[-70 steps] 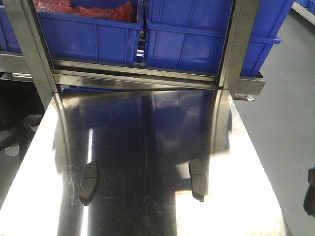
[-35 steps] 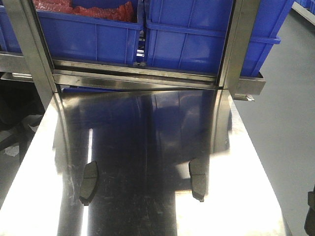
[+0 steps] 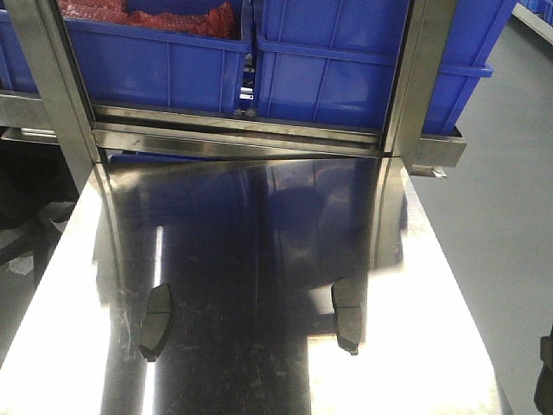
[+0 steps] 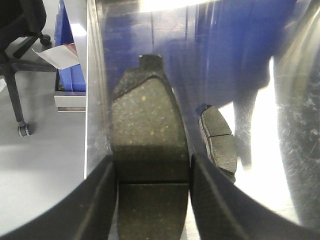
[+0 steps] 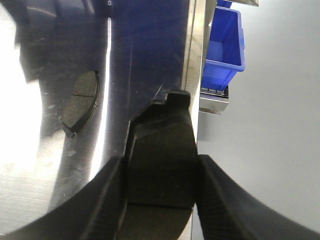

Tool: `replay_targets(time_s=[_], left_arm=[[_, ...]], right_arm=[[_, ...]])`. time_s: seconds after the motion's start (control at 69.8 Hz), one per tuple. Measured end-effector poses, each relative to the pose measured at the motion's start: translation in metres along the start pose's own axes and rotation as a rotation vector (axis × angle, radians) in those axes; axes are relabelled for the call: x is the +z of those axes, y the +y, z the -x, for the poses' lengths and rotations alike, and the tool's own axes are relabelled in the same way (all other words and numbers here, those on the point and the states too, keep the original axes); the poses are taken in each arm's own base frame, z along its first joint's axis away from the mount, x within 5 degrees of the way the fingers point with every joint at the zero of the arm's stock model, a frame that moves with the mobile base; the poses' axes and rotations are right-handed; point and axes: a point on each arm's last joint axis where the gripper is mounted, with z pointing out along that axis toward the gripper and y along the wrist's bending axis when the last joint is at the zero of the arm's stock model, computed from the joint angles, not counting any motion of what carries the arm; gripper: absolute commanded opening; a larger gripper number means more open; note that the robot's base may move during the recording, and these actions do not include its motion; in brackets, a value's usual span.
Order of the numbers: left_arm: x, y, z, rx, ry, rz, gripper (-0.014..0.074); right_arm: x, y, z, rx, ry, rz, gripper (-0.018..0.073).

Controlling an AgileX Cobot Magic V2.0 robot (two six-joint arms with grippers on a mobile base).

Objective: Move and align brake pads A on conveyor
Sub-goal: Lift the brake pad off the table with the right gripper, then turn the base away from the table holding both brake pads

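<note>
Left gripper [image 4: 152,165]: fingers clamped on held pad [image 4: 147,115], above table [image 3: 259,225], near its left edge.
Right gripper [image 5: 161,170]: fingers clamped on second held pad [image 5: 160,135], near the right edge.
Loose pads [image 3: 155,322] [image 3: 347,316]: two, flat on table, well apart.

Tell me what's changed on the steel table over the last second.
Only a dark shape at the front view's right edge, perhaps part of an arm, slid lower in the frame, then stopped. Nothing was visibly grasped or released. The left brake pad and right brake pad on the steel tabletop, and the blue bins, stayed put.
</note>
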Motion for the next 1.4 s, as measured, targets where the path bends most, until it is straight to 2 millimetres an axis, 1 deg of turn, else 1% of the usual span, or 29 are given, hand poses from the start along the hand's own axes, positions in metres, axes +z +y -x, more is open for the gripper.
replay_targets(time_s=[1.403], left_arm=[[0.0000,-0.0002,0.0000,0.000,0.000,-0.002,-0.0007]], right_arm=[[0.0000,0.0000,0.0004,0.000,-0.005,0.000,-0.0002]])
